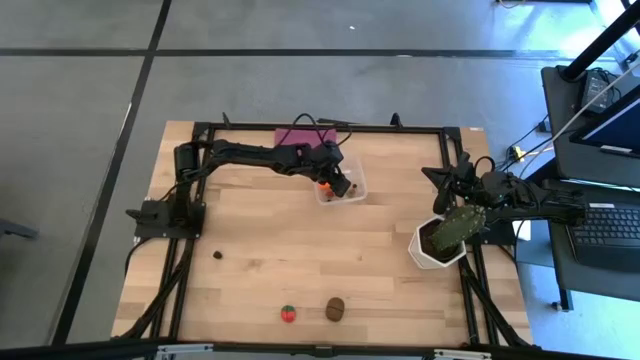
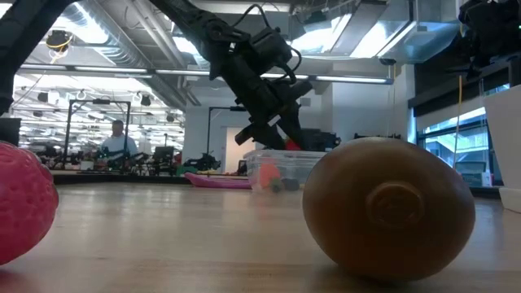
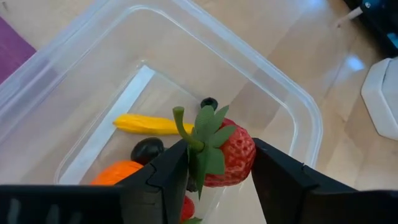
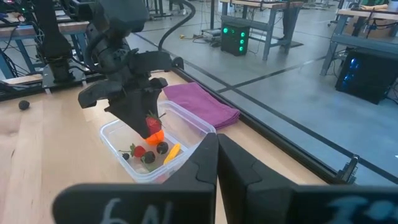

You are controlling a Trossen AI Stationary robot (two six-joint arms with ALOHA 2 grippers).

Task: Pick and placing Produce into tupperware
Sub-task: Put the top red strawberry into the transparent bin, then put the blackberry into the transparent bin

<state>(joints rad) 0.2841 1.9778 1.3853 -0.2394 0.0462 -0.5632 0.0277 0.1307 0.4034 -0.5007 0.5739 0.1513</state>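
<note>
My left gripper hangs over the tupperware, shut on a red strawberry with a green top. The clear square container holds a yellow banana, an orange ball, dark bits and a red piece. From the right wrist view the left gripper stands just above the container. A second strawberry, a brown oval lump and a small dark bit lie on the table. My right gripper waits shut near the table's right edge. My left gripper pinches the strawberry between its two fingers, on the sides of the red body next to the green leaves. The fingers come from above, slanting down. The strawberry is lifted clear, above the inside of the tupperware.
A purple cloth lies just beyond the tupperware at the far edge. A green cactus-like plant in a white pot stands near the right arm. In the low view the brown lump and the second strawberry sit close to the camera.
</note>
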